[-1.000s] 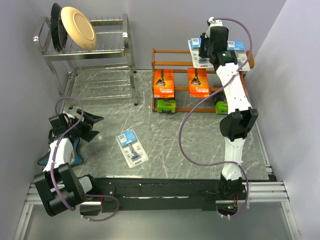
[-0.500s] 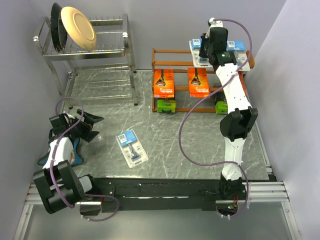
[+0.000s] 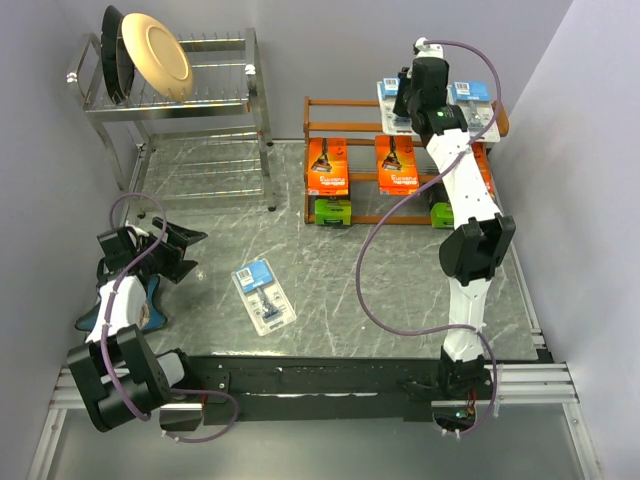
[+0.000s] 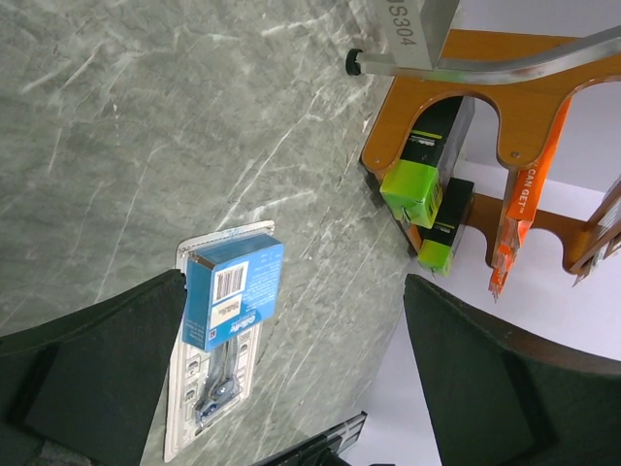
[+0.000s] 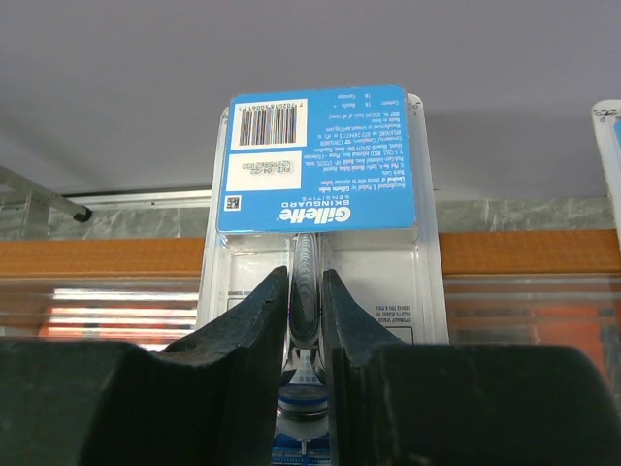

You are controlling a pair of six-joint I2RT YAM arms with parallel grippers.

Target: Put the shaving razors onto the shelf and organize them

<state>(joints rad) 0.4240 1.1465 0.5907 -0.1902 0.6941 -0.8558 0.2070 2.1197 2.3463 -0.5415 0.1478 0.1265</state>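
Right pincer nearly closed, pinching pale blue-and-clear blister razor card at top tier of reddish-brown slatted wooden shelf. Placing step. Next: set flat, release, back off clear. Then matching card near table's front edge.

My right arm has white shells on its long links and black housings at the joints. A thin purple cable loops alongside it. My left arm is built the same. My right gripper has matte black, wedge-shaped fingers.
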